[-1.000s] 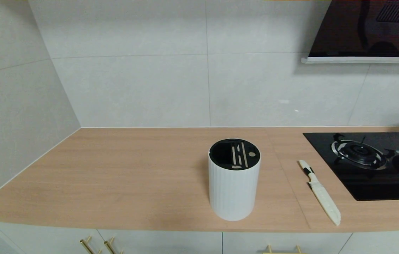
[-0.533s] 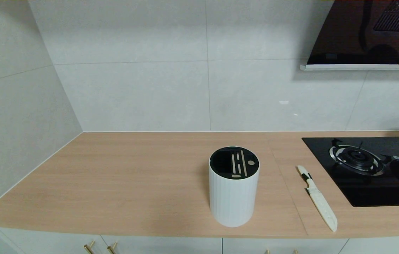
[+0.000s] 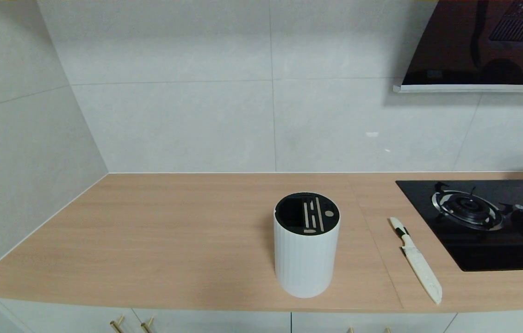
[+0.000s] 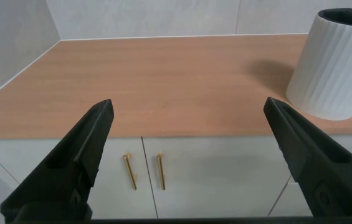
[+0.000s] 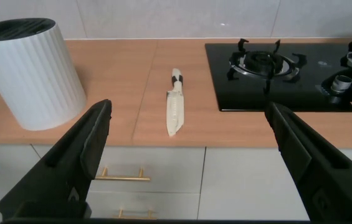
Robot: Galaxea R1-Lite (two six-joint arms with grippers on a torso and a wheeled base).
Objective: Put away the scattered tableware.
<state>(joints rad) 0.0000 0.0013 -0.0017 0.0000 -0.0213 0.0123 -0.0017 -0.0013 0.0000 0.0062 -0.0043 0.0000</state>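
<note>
Presently unstowed: knife flat on countertop near slotted knife holder; left gripper, right gripper spread wide, empty.

Left gripper: two dark fingers spread wide apart, out in front of the worktop's front edge. Worktop: light wood grain, running back to a pale tiled wall, with a second wall meeting it at the corner. White ribbed holder: upright on the worktop, close to the front edge, dark rim at its top, partly cut off by the frame. Below the edge: pale cabinet doors, two slim gold handles side by side, vertical.
</note>
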